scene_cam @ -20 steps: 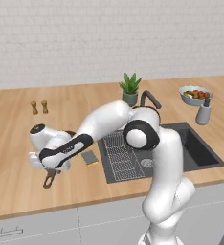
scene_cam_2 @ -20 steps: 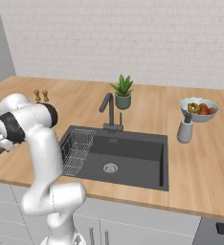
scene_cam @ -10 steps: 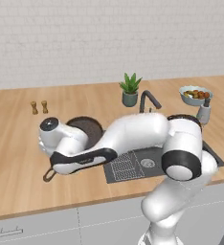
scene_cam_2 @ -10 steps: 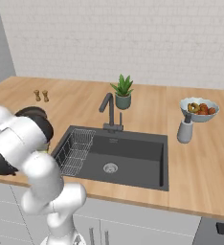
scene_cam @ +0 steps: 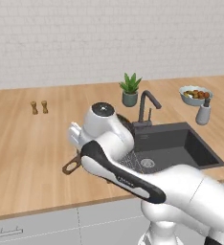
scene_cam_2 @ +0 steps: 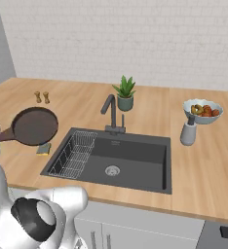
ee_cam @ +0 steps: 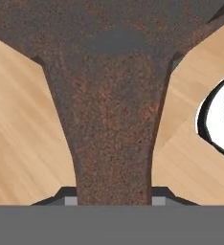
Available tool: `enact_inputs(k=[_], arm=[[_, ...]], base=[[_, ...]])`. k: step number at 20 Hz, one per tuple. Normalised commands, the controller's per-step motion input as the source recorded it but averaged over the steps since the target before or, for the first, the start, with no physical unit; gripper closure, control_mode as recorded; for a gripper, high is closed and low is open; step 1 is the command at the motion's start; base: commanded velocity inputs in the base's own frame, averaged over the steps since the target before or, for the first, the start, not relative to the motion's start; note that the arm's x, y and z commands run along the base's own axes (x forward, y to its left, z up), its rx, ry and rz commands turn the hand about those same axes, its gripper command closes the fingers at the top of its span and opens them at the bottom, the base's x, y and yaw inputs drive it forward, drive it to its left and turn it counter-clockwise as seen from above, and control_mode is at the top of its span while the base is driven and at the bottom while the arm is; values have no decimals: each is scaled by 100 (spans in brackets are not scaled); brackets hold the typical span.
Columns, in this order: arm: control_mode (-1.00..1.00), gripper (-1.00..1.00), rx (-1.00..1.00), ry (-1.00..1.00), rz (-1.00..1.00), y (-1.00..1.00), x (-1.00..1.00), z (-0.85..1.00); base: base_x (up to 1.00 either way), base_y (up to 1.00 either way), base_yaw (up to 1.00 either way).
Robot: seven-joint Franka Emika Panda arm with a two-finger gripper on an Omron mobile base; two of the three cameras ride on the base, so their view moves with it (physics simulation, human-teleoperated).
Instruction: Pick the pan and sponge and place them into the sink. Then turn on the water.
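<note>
Pan (scene_cam_2: 34, 125) sits left of the sink (scene_cam_2: 135, 160), its round dark brown bowl over the wooden worktop (scene_cam_2: 203, 165) and its handle running toward the left edge of the right base view. In the hand view the handle (ee_cam: 115, 143) goes down between the two finger tips (ee_cam: 71, 200) of the gripper (ee_cam: 115, 201), which is closed on it (the tips press both sides of the handle). In the left base view the handle end with its hole (scene_cam: 70, 167) comes out from under the white arm; whether the pan touches the worktop I cannot tell.

Sponge (scene_cam_2: 44, 148) lies on the worktop just beside the front edge of the pan, between it and the left rim of the sink. Inside the basin, the wire rack (scene_cam_2: 74, 154) fills the left part, while the right part around the round drain (scene_cam_2: 112, 170) is open. The faucet (scene_cam_2: 111, 113) stands at the back rim, a potted plant (scene_cam_2: 124, 93) behind it. A fruit bowl (scene_cam_2: 202, 110) and a small grey bottle (scene_cam_2: 187, 133) stand to the right of the sink, well apart from the pan. Two small shakers (scene_cam_2: 42, 97) stand far back on the left.
</note>
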Motion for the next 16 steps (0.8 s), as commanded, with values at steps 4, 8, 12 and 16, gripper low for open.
enact_inputs(k=[4,8,12,16], arm=[[-100,100,18,0,1,-100,-61,92],[-100,100,19,0,9,-100,-53,69],[-100,100,12,0,16,-100,-33,48],[-100,100,7,0,24,-100,-17,45]], base=[[0,0,0],[0,0,0],[0,0,0],[0,0,0]])
